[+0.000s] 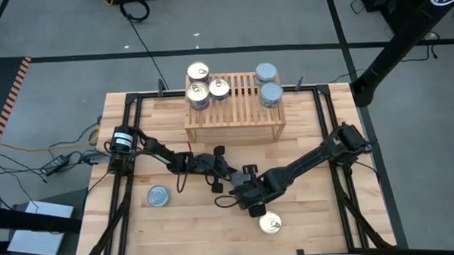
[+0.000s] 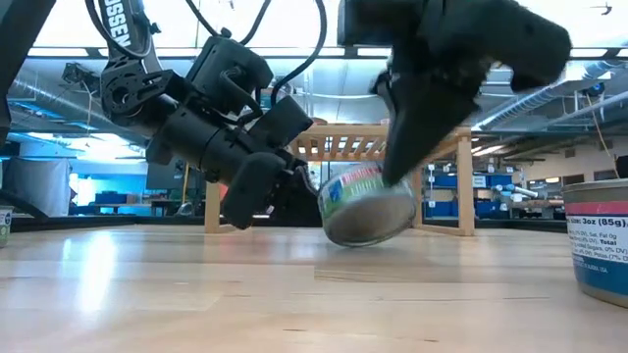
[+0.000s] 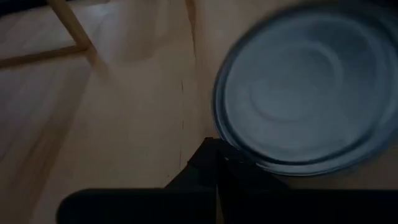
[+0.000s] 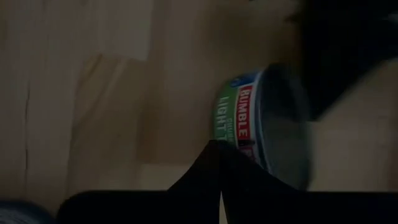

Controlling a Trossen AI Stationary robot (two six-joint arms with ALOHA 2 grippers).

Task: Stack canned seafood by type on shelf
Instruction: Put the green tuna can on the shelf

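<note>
At the left of the table a loose silver-topped tin [image 1: 158,196] lay flat, well apart from the shelf [image 1: 234,126], which carried gold-topped tins [image 1: 198,94] on its left part and silver-topped tins [image 1: 270,93] on its right. Nearer the middle, the left gripper [image 2: 243,208] hung low with its fingers pressed together, holding nothing, its tips just beside a tilted tin [image 2: 368,206]. That tin stood cocked on its lower edge in front of the shelf, silver face toward the left arm. The right gripper [image 2: 397,169] leaned on it from above, fingers likewise closed and not around it. The step in hand looked like righting this tin for pickup; next, one claw would probably need to open wide and take it by the sides, then lift it to the silver group. Bare board lay in front, but the two arms crowded each other, and a gold-topped tin [image 1: 270,224] sat near the right arm toward the table's front edge.
</note>
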